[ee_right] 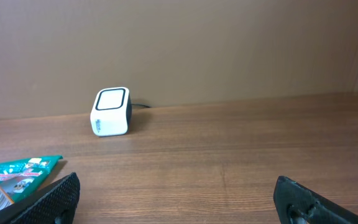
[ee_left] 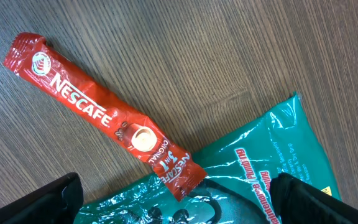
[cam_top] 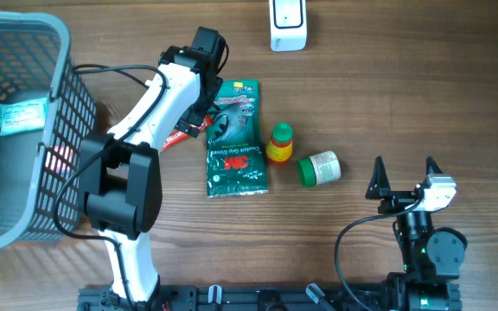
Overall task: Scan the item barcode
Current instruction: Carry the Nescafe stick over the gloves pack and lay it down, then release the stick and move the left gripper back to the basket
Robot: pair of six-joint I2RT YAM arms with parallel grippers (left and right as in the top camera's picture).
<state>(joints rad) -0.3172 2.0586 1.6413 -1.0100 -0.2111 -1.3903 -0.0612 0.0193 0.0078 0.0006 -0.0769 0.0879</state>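
The wooden bench [cam_top: 405, 86] carries a grey basket [cam_top: 72, 104] at 9 o'clock and a white scanner [cam_top: 288, 24] at 12. Near centre lies a green packet [cam_top: 236, 142]. A red sachet [ee_left: 104, 115] overlaps its 9 o'clock edge, and a small bottle [cam_top: 279, 143] and a jar [cam_top: 320, 168] lie at its 3.

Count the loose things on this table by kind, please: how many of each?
Packets: 2 (red Nescafe sachet, green 3M pouch)
Small containers: 2 (orange bottle with green cap, white jar with green lid)
White barcode scanner: 1
Plastic basket: 1, contents not counted
Total: 6
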